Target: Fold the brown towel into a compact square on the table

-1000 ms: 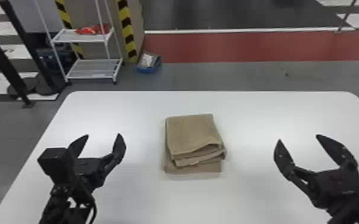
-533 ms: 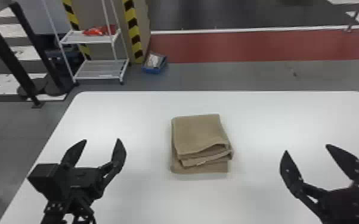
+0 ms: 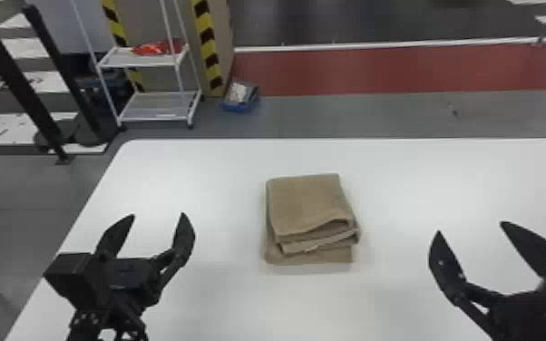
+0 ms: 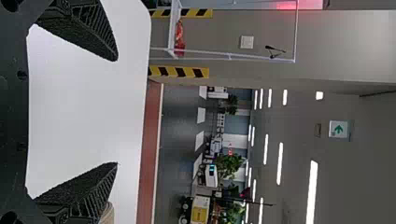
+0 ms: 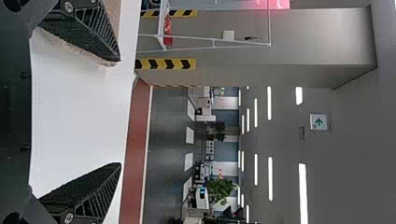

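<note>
Presents fingers spread apart at left gripper (image 3: 158, 215) and right gripper (image 3: 470, 226). Has the brown towel (image 3: 306, 204) between them, well apart from both, folded in layers on the worktop (image 3: 421, 181). Extends both arms forward.

White shelf rack (image 3: 159, 112) | striped yellow-black post (image 3: 207, 50) | red floor band (image 3: 376, 70) | lit ceiling strips (image 4: 312, 191)

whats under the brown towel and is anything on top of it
Nothing lies on the brown towel. It rests on the white table; the patch directly beneath is covered, so anything hidden there can't be seen.
</note>
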Controlling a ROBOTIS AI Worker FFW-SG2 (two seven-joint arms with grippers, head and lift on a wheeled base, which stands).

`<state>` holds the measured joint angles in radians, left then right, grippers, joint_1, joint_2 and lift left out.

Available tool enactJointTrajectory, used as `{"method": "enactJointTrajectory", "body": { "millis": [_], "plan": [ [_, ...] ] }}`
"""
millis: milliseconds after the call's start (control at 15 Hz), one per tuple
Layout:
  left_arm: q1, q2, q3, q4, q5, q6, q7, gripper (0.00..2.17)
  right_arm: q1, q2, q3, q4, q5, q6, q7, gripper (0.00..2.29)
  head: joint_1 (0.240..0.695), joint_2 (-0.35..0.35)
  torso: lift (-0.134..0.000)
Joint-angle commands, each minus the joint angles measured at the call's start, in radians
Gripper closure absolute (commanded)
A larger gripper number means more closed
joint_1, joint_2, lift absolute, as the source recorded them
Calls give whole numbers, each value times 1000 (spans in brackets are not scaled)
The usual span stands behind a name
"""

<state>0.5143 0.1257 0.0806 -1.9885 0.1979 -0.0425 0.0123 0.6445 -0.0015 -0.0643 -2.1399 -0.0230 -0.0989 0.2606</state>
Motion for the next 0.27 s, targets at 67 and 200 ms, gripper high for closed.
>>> {"method": "enactJointTrajectory", "body": {
  "millis": [67,200],
  "plan": [
    [15,0,8,0,5,-29,-2,76,9,2,9,-1,2,-12,0,87,695,116,-119],
    [21,0,16,0,6,-35,-5,76,17,2,14,-8,3,-25,0,87,695,122,-119]
  ]
}}
